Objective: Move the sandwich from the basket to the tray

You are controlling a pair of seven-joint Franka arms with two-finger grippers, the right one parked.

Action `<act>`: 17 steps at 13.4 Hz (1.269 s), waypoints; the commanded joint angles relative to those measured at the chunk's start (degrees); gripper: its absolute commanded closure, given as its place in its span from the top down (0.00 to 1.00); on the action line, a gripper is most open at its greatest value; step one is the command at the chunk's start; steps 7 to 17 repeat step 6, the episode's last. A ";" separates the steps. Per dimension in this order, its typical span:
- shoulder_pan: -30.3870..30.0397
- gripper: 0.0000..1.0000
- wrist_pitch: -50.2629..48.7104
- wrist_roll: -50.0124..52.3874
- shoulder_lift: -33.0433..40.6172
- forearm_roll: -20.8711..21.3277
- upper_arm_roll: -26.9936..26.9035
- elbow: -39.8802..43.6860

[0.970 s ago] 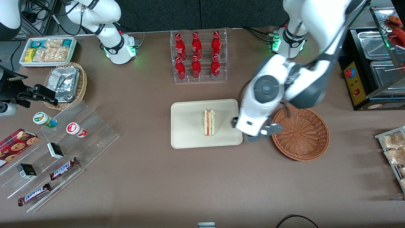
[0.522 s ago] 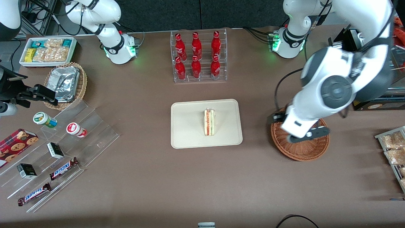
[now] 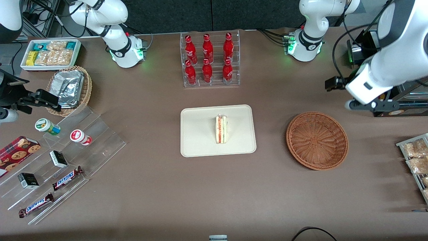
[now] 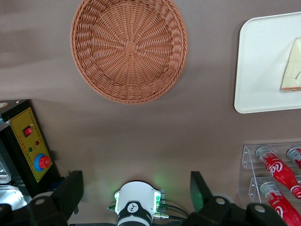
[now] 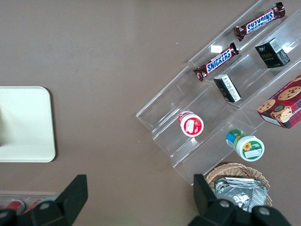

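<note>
In the front view, the desk is covered with a plain brown cloth, and the wall above its upper edge is dark. The cream tray lies in the middle of the desk, and the sandwich rests on it, with the coloured filling edge facing up. The reddish-brown basket sits beside the tray, toward the working arm's end, well apart from it, and nothing is inside it. A clear rack of red bottles stands farther from the camera than the tray. Toward the parked arm's end there are a clear stepped display with chocolate bars and small boxes, a foil-lined basket and a white bin of snacks. The gripper hangs above the desk near a black control box, farther from the camera than the basket.

In the left wrist view, the two fingers of the gripper stand wide apart with nothing between them. The basket shows its whole woven bottom, and one corner of the tray with a part of the sandwich is visible. The yellow panel of the control box, with a red button, shows clearly here.

In the right wrist view, only an edge of the tray appears, while the labels on the display items are easy to read.
</note>
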State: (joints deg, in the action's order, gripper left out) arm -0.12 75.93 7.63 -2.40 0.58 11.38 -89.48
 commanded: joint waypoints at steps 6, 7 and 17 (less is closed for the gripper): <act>0.65 1.00 -5.10 -1.21 7.41 -0.32 -3.21 -3.94; 0.65 1.00 -5.10 -1.21 7.41 -0.32 -3.21 -3.94; 0.65 1.00 -5.10 -1.21 7.41 -0.32 -3.21 -3.94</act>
